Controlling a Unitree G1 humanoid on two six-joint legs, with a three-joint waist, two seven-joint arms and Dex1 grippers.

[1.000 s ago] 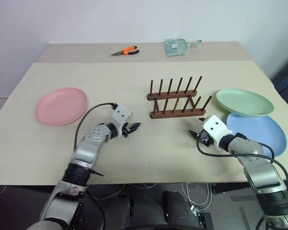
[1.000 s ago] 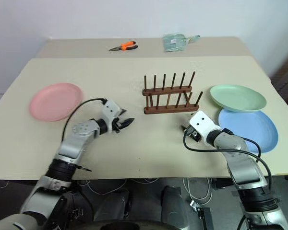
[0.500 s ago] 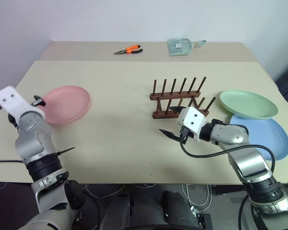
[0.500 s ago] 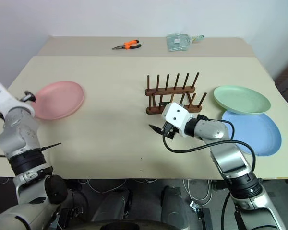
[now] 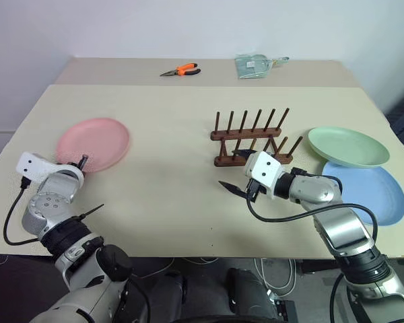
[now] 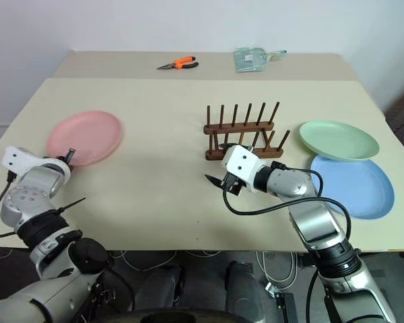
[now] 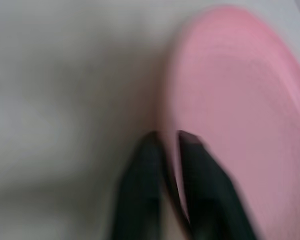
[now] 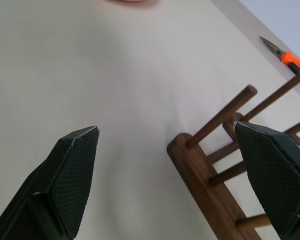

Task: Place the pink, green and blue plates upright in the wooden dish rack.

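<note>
**Pink plate at the left tool's tips, rack standing empty**

Pink plate (image 5: 93, 144) lies flat on the left part of the beige bench (image 5: 168, 202). The left tool (image 5: 82, 161) sits at that plate's near rim, its two black fingers (image 7: 145, 190) drawn together with barely a slit between them; in the left wrist view the plate's edge runs right along the fingertips, but blur hides whether the rim is pinched or merely touched.

The wooden dish rack (image 5: 253, 140) stands upright near the middle of the bench, two dark brown rails with thin pegs rising from each, and no plate in any slot. The right tool (image 5: 237, 173) hovers just in front of the rack's left end, pointing toward the bench's middle. Its fingers (image 8: 72, 165) are spread wide and hold nothing; in the right wrist view one finger lies over bare bench and the other over the rack's near rail and pegs.

The green plate (image 5: 349, 146) rests flat on the right side of the bench, well apart from the rack. The blue plate (image 5: 370, 193) lies just nearer than it, with the green plate's near edge overlapping the blue one's far edge.

On the far part of the bench lie orange-handled pliers (image 5: 178, 70) and, to their right, a clear plastic packet (image 5: 253, 65).
</note>
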